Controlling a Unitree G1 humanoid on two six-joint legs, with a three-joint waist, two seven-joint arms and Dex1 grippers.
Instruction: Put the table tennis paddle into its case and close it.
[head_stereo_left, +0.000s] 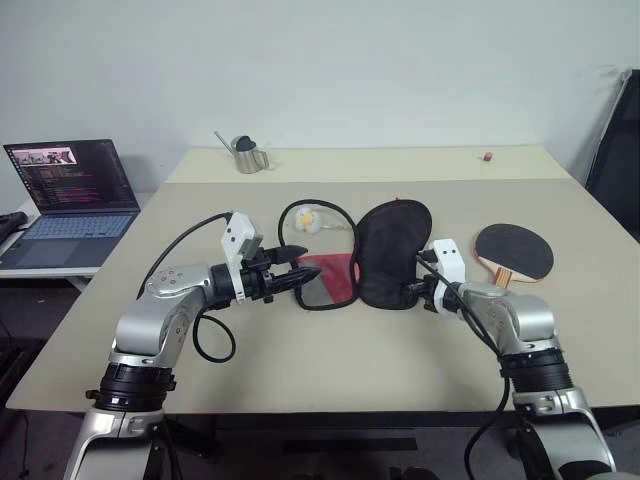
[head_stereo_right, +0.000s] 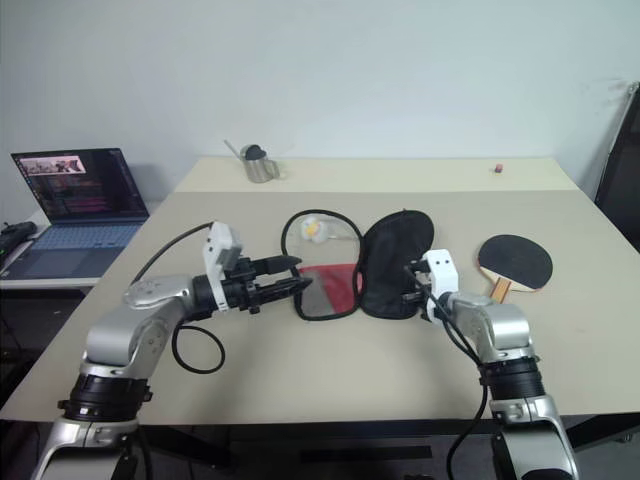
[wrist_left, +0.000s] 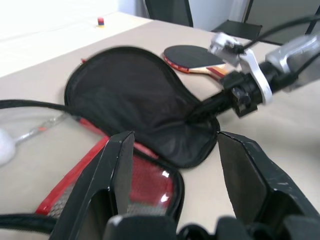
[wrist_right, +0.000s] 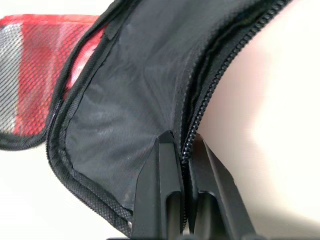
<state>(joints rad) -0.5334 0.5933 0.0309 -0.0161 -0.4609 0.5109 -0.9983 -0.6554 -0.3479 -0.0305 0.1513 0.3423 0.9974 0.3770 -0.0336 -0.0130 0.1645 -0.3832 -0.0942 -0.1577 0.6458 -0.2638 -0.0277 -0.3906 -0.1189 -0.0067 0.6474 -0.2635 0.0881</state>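
We see the table tennis paddle (head_stereo_left: 513, 251) lying flat on the bench (head_stereo_left: 330, 350), well to the right of the case, its round black face up and its light wooden handle pointing toward our right arm. The case (head_stereo_left: 393, 255) lies unzipped and spread wide at the middle of the bench: the black fabric half sits on the right, and the red half with its mesh pocket lies on the left, ringed by the black zipper edge. Our right hand (wrist_right: 184, 150) is clenched on the zipper rim of the black half, at its near right edge. Our left hand (head_stereo_left: 300, 276) hovers released over the red half, fingers (wrist_left: 118, 165) apart and grasping nothing. A small white and yellow object (head_stereo_left: 309, 219) rests inside the case's far loop. Farther back stand a small metal watering can (head_stereo_left: 246, 153) and a tiny red item (head_stereo_left: 487, 156). An open laptop (head_stereo_left: 68, 200) sits on a side table to the left.
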